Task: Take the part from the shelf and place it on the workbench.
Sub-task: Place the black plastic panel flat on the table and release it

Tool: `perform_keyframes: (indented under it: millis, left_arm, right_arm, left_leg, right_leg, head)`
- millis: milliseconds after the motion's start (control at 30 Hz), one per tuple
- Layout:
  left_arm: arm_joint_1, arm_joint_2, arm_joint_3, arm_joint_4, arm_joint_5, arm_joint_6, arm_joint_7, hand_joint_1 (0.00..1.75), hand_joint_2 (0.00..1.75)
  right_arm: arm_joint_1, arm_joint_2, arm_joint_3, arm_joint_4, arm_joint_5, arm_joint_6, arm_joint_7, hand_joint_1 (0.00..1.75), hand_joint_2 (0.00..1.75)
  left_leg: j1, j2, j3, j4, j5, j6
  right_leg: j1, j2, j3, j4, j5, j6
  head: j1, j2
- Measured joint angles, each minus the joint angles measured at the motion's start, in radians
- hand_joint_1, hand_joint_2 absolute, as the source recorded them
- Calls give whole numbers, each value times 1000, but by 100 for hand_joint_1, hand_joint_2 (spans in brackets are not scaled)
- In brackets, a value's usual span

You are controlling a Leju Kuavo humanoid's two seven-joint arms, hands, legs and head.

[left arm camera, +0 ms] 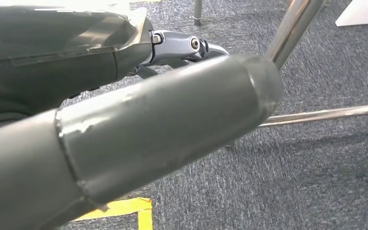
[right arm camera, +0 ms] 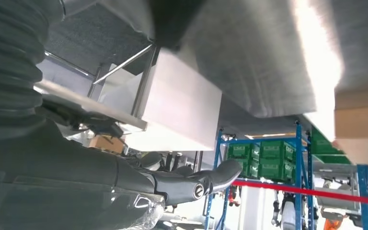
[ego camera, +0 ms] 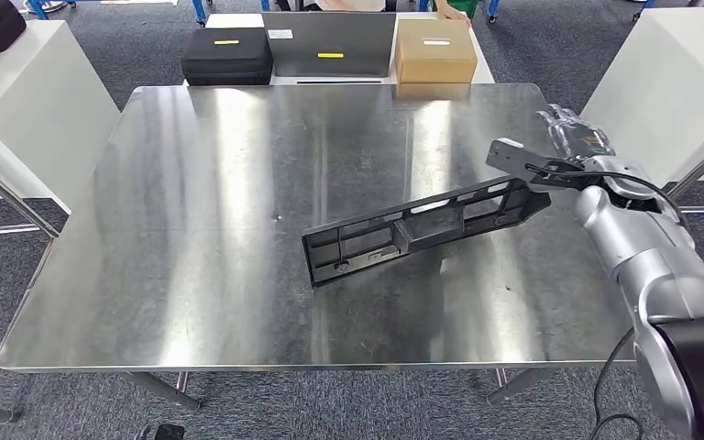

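The part [ego camera: 422, 225] is a long black plastic frame standing tilted on its long edge, slantwise on the steel workbench [ego camera: 220, 183], right of its middle. My right hand [ego camera: 559, 160] hovers at the part's right end, thumb and fingers spread above it, gripping nothing. In the right wrist view a finger [right arm camera: 191, 184] stretches out bare, and the part [right arm camera: 172, 19] is a dark blur apart from it. My left hand [left arm camera: 163, 120] hangs low over the grey carpet, holding nothing.
A black case [ego camera: 227, 57], a grey case [ego camera: 330, 44] and a cardboard box [ego camera: 434, 50] stand on a table behind the workbench. White tables flank it left [ego camera: 27, 101] and right [ego camera: 669, 82]. A person's hand [ego camera: 452, 11] rests by the box.
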Motion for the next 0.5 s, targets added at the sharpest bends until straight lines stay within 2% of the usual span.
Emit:
perform_keyframes:
  millis: [333, 500]
  left_arm:
    - [1, 3, 23, 0, 4, -6, -13, 0, 0]
    - [1, 3, 26, 0, 4, -7, -15, 0, 0]
  right_arm:
    - [-38, -94, 3, -53, -47, 94, -22, 0, 175]
    - [-37, -118, 3, -64, -55, 100, -26, 0, 175]
  left_leg:
    - [0, 0, 0, 0, -1, 1]
    - [0, 1, 0, 0, -1, 1]
  right_leg:
    - [0, 0, 0, 0, 0, 0]
    - [0, 1, 0, 0, 0, 0]
  head:
    - [0, 0]
    - [0, 0]
